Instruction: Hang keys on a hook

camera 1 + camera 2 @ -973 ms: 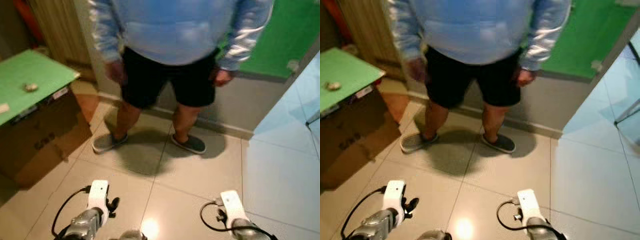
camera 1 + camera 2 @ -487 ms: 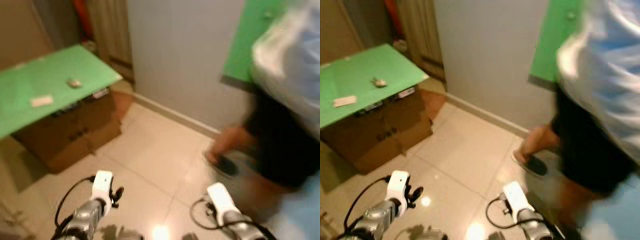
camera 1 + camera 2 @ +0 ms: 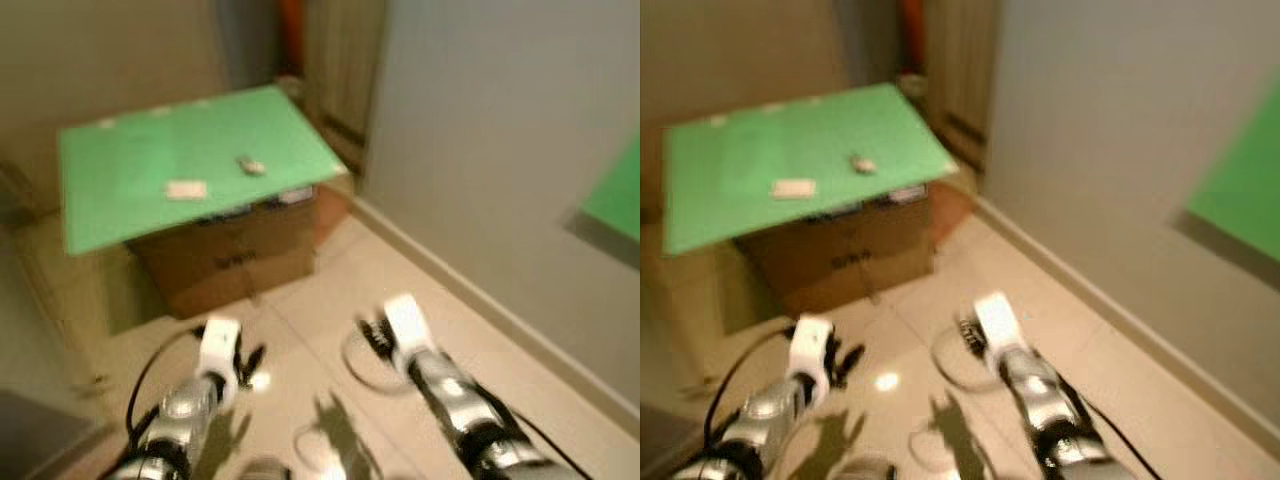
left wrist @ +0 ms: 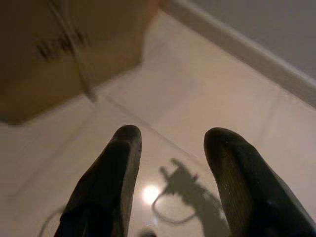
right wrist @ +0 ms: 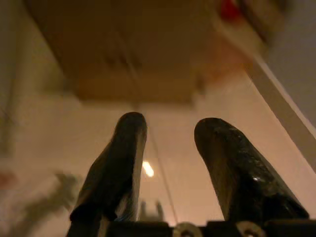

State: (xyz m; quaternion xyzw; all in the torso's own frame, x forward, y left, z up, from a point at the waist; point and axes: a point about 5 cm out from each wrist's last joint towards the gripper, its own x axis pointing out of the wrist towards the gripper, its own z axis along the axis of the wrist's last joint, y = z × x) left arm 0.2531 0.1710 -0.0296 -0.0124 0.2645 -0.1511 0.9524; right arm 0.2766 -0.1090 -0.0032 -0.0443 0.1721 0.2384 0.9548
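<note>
Judging by how things lie, we have barely begun. Our left end effector and right end effector both hang low over the pale tiled floor, fingers spread apart and holding nothing. On the green tabletop laid across a brown cardboard box rest a small pale blurred object, probably the keys, and a flat whitish piece. No hook can be made out. Approaching, grasping, carrying and hanging all remain.
</note>
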